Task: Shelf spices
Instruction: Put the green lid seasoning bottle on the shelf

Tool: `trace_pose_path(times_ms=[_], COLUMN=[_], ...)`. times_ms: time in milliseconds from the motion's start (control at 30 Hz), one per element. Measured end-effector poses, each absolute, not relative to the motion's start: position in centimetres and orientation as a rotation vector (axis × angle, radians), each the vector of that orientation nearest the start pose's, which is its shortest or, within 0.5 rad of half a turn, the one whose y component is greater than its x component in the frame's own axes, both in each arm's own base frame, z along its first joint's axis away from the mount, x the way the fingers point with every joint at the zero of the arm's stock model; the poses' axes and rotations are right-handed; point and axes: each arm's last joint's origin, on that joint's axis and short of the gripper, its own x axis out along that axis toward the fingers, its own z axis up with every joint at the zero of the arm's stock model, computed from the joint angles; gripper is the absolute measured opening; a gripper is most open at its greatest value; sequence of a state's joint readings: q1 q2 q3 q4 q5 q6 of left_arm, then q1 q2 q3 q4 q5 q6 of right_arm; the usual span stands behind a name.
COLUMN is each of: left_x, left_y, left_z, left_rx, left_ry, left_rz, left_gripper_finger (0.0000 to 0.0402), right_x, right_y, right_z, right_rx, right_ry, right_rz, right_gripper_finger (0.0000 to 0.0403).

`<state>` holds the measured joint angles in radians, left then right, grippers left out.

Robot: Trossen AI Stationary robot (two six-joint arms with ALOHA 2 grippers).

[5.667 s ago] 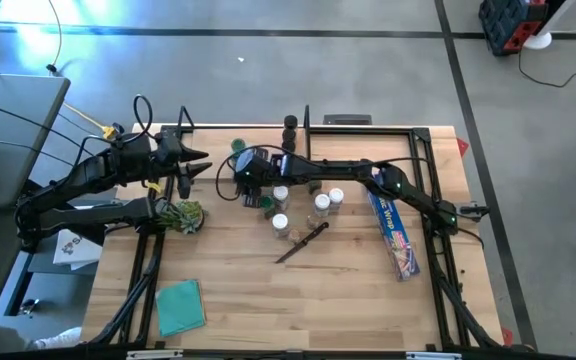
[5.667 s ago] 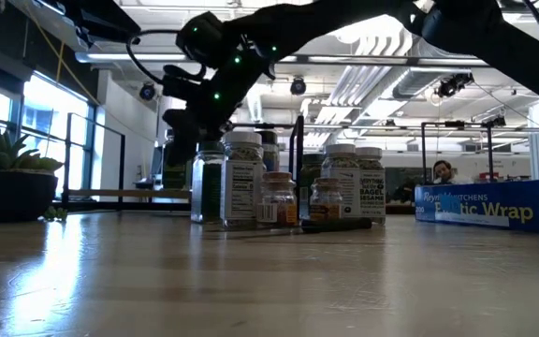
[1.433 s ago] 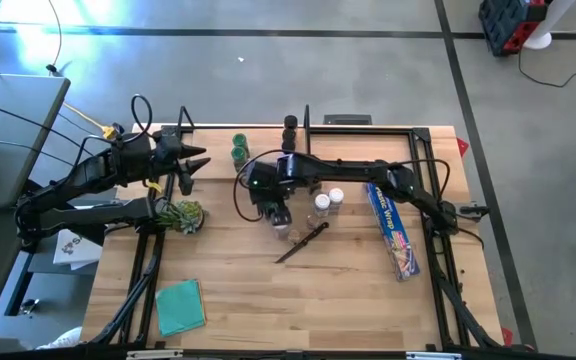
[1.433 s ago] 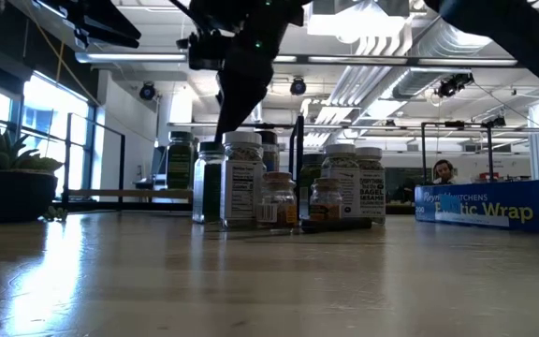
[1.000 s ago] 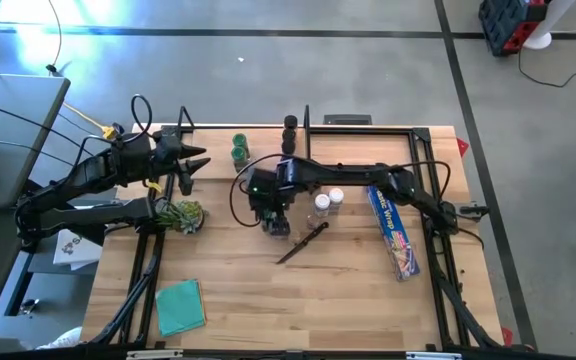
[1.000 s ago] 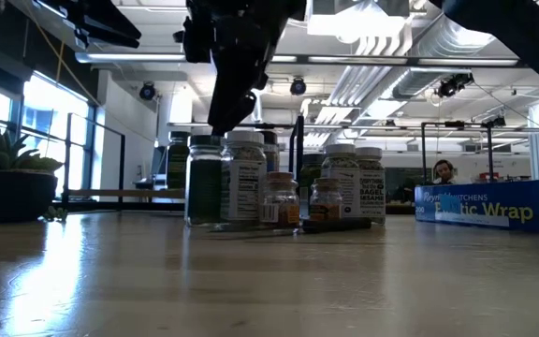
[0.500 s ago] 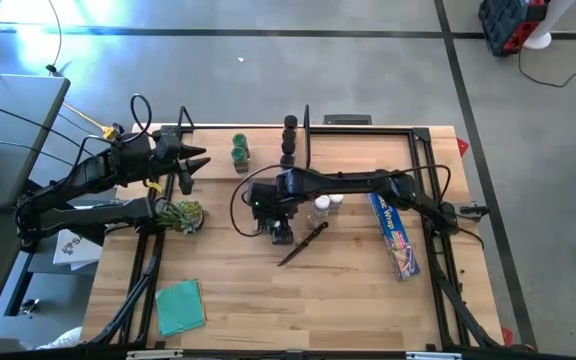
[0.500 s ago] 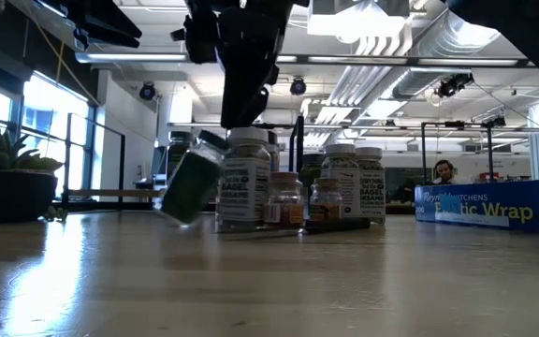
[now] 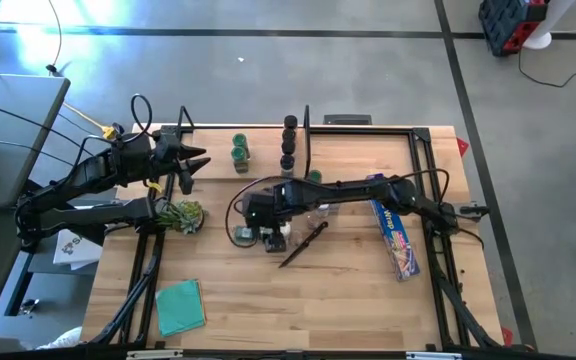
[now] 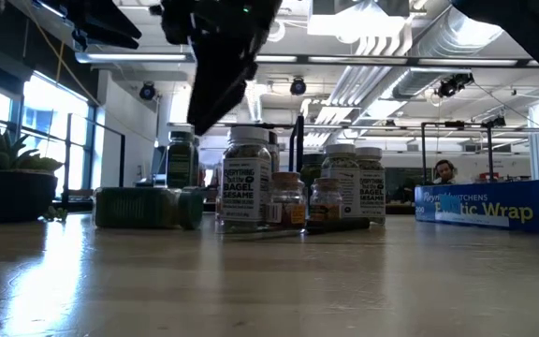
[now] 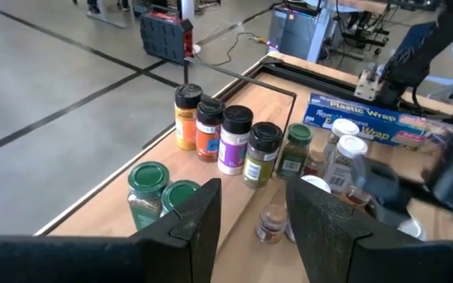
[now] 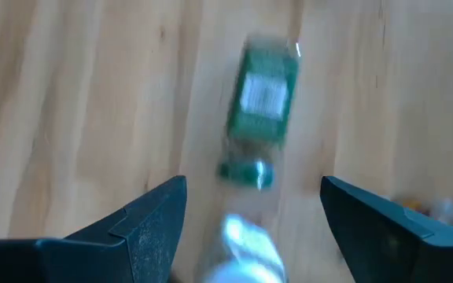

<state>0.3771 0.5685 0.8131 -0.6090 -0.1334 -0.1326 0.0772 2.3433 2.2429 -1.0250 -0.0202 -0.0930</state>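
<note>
A green-capped spice jar [image 12: 262, 98] lies on its side on the table, cap [image 12: 246, 173] toward my right gripper [image 12: 250, 228], which hovers open above it without touching. From above, the jar [image 9: 240, 237] lies left of the standing jar cluster [image 9: 318, 205]. In the low view it [image 10: 148, 208] rests beside the bagel-sesame jar [image 10: 248, 178]. The shelf [image 9: 263, 150] runs along the far edge and carries green-capped jars [image 9: 239, 152] and black-capped jars [image 9: 288, 140]. My left gripper [image 11: 254, 220] waits open in the air left of the shelf's left end [image 9: 200, 160].
A dark-handled knife [image 9: 303, 243] lies just right of the fallen jar, near the cluster. The blue wrap box [image 9: 395, 235] lies toward the right edge. A small plant [image 9: 180, 214] and a green cloth [image 9: 179, 305] sit on the left side. Bare wood stretches along the near edge.
My right gripper has moved toward the table's near edge, away from the shelf. The green-capped jar stood upright at the cluster's left side; it tipped over toward the left and now lies flat on its side on the table.
</note>
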Motion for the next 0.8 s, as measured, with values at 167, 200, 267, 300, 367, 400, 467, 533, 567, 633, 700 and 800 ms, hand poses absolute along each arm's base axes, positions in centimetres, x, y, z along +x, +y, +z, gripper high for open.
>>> trace_pose_path(times_ms=[167, 200, 267, 300, 367, 400, 467, 533, 567, 633, 700, 800], left_x=[10.2, 10.2, 10.3, 10.3, 10.4, 10.4, 10.5, 10.5, 10.5, 10.3, 10.0, 9.2], left_y=[4.5, 4.5, 4.5, 4.5, 4.5, 4.5, 4.4, 4.3, 4.3, 4.1, 3.8, 3.2], left_z=[33.0, 33.0, 32.9, 32.9, 32.8, 32.8, 32.8, 32.9, 33.1, 33.4, 33.7, 34.5], left_rx=[-0.187, -0.187, -0.192, -0.193, -0.184, -0.177, -0.169, -0.149, -0.134, -0.108, -0.080, -0.028], left_ry=[0.316, 0.314, 0.321, 0.329, 0.337, 0.340, 0.345, 0.336, 0.325, 0.298, 0.261, 0.183], left_rz=[0.531, 0.531, 0.532, 0.532, 0.530, 0.526, 0.491, 0.451, 0.430, 0.387, 0.341, 0.245], left_gripper_finger=[0.0140, 0.0140, 0.0140, 0.0140, 0.0140, 0.0140, 0.0140, 0.0140, 0.0140, 0.0140, 0.0140, 0.0140], right_x=[51.2, 51.5, 52.2, 52.5, 53.1, 53.2, 53.4, 53.6, 53.6, 53.7, 53.8, 53.9], right_y=[5.5, 5.6, 5.6, 5.5, 5.2, 5.0, 4.5, 3.8, 3.7, 3.6, 3.5, 3.6], right_z=[21.8, 20.8, 18.9, 17.9, 16.3, 15.6, 14.5, 13.7, 13.4, 13.2, 13.1, 13.4], right_rx=[-0.153, -0.145, -0.113, -0.095, -0.062, -0.047, -0.010, 0.019, 0.027, 0.031, 0.042, 0.059], right_ry=[1.043, 1.050, 1.055, 1.056, 1.061, 1.065, 1.081, 1.092, 1.095, 1.095, 1.089, 1.074], right_rz=[-0.001, -0.019, -0.036, -0.037, -0.060, -0.072, -0.099, -0.124, -0.128, -0.130, -0.127, -0.099], right_gripper_finger=[0.0289, 0.0289, 0.0289, 0.0289, 0.0289, 0.0289, 0.0289, 0.0286, 0.0282, 0.0261, 0.0221, 0.0183])
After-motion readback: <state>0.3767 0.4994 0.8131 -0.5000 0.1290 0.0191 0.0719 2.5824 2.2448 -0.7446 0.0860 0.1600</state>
